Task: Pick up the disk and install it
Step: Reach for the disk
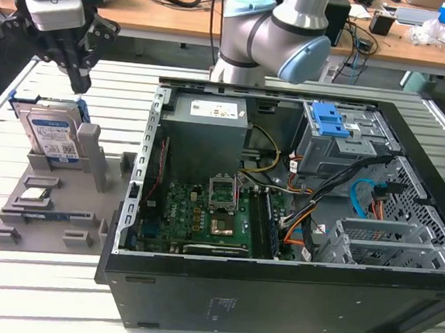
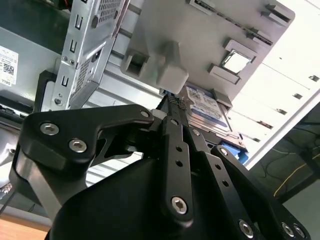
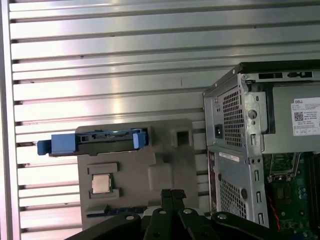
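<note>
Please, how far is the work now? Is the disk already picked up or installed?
Nothing looks finished yet. The disk stands in its slot on the grey holder tray, outside the open computer case. The gripper hovers just above the disk with its fingers together, holding nothing. Neither the pickup nor the installation is done.

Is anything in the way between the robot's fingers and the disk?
No, nothing visible is. The gripper hangs above the disk, which stands on edge in the grey holder. There is only open air between them.
</note>
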You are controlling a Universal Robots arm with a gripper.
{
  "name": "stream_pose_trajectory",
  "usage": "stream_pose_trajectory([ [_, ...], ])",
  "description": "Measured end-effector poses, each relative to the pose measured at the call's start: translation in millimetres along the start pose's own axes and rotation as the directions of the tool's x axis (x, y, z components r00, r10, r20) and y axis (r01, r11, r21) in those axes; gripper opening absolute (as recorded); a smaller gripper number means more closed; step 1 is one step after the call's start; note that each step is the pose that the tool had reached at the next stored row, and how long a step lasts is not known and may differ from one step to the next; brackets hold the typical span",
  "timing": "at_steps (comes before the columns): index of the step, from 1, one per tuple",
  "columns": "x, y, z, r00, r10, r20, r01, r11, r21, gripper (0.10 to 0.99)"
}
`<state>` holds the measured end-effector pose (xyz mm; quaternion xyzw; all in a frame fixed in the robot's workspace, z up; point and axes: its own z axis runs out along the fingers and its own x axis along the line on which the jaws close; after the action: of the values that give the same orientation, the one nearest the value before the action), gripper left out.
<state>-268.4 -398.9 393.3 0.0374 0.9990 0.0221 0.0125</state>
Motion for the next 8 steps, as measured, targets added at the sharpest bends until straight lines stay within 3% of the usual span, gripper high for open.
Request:
stream_pose_trajectory([
  [8,19.2,-1.4,-0.5,1.0000,0.000,0.0000,0.000,1.0000,0.000,0.106],
])
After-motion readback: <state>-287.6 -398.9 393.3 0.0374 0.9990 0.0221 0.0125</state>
